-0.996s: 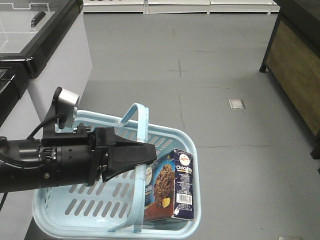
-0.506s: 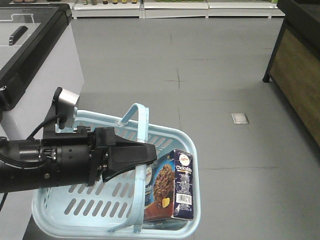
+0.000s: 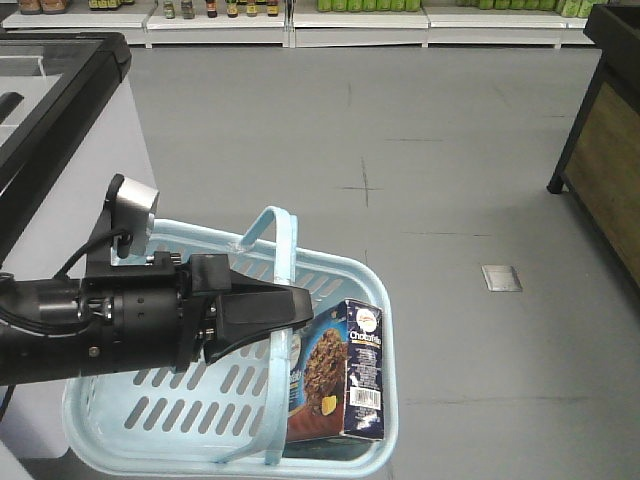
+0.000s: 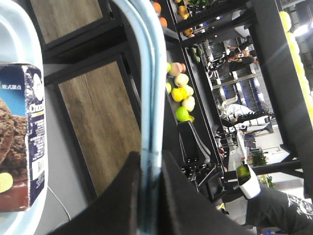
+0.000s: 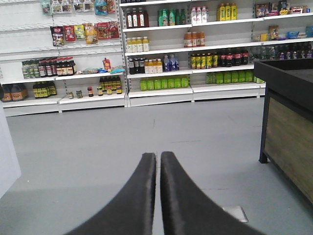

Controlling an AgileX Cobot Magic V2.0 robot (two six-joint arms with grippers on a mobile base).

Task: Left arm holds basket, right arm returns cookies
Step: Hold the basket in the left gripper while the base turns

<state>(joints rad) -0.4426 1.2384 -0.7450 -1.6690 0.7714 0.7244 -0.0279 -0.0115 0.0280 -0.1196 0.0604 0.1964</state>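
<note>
Floor plate (image 3: 501,278) farther right; right fingers (image 5: 137,196) solely in wrist view.

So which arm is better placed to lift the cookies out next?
Right. The left end effector is clamped on the basket handle, so it is busy. The right end effector is shut and empty, free to go for the cookies.

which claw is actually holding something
The left claw: it is shut on the light blue basket handle. The right claw is shut too, but empty.
</note>
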